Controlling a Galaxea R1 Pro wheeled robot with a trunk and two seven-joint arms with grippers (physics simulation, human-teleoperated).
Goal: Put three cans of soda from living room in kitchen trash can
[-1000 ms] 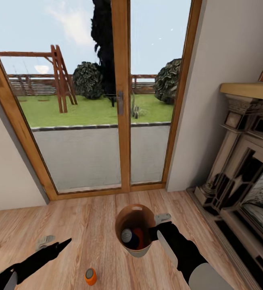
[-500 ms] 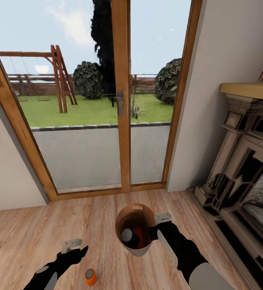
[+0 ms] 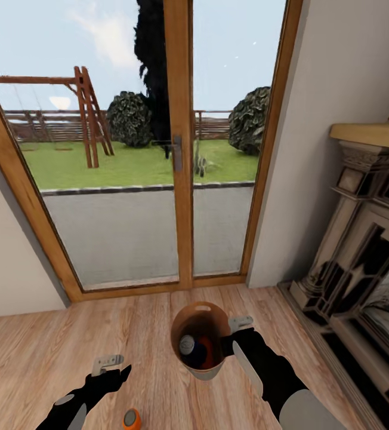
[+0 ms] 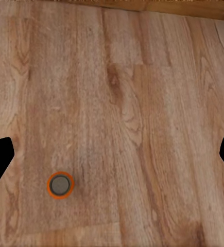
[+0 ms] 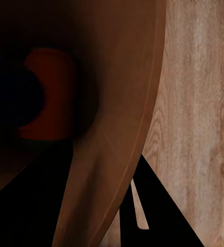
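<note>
Wood floor (image 3: pixel 147 334) before glass doors (image 3: pixel 159 149), fireplace (image 3: pixel 361 251) right; right gripper (image 3: pixel 230 341) clamps tash can (image 3: pixel 203 370) rim; left gripper (image 3: pixel 112 368) spread above orange can (image 3: pixel 132 419).

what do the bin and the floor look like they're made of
Bin: probably plastic, smooth matte, pale grey-white outside and brown inside, with a moulded handle slot at the rim. Floor: pale wood planks with visible grain and board seams, low sheen.

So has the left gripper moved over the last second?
Yes. The left gripper swung inward along the floor toward the trash can, ending near the orange soda can.
</note>
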